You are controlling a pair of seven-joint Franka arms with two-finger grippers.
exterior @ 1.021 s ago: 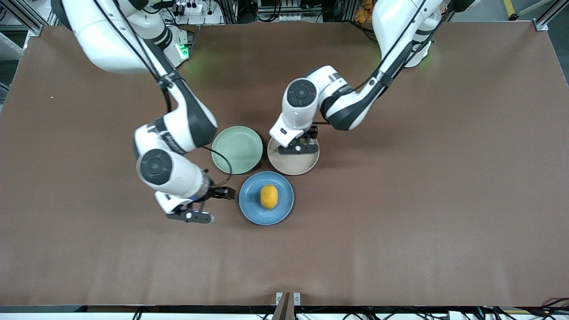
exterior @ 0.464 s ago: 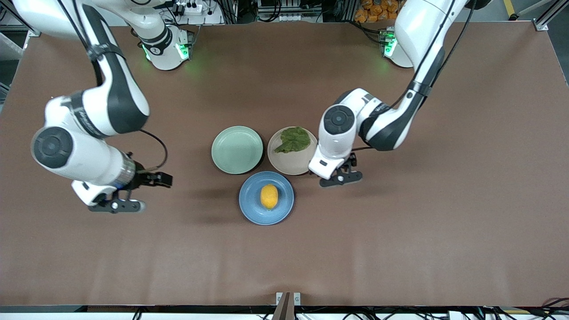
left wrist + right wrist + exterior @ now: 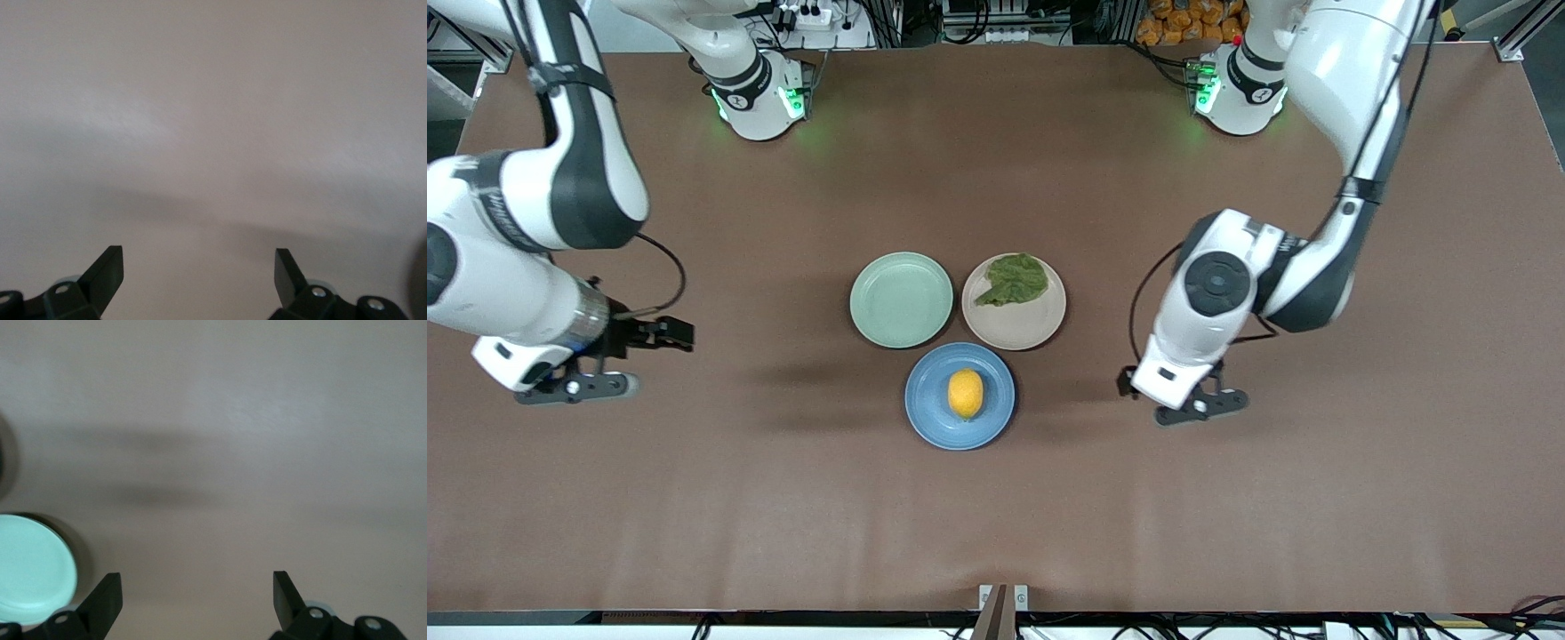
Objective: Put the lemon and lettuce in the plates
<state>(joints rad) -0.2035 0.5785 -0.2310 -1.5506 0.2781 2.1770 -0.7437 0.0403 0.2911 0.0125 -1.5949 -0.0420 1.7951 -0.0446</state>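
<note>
The small oval yellow-orange lemon (image 3: pixel 965 394) lies in the middle of the round shallow blue plate (image 3: pixel 925 418), which is the plate nearest to the front camera. Its long axis runs from the camera side toward the robots' bases, and I cannot tell which end carries the pointed tip. The wrinkly dull-green lettuce leaf (image 3: pixel 1013 279) lies in the round beige-pink plate (image 3: pixel 1018 332), on the part of this plate that is farther from the front camera; the leaf is stretched slantwise, with its narrow end toward the mint-green round plate (image 3: pixel 901 300) just beside. The mint-green plate holds nothing, and it shows also at the edge of the right wrist view (image 3: pixel 30 567). The three plates stand close together on the brown tabletop (image 3: pixel 1227 516). The left gripper (image 3: pixel 1199 407) is over bare tabletop toward the left arm's end, apart from the plates, and its fingers (image 3: pixel 107 270) are spread wide with nothing between them. The right gripper (image 3: pixel 574 388) is over bare tabletop toward the right arm's end, well apart from the plates, and its fingers (image 3: pixel 107 597) are also spread wide and hold nothing.
</note>
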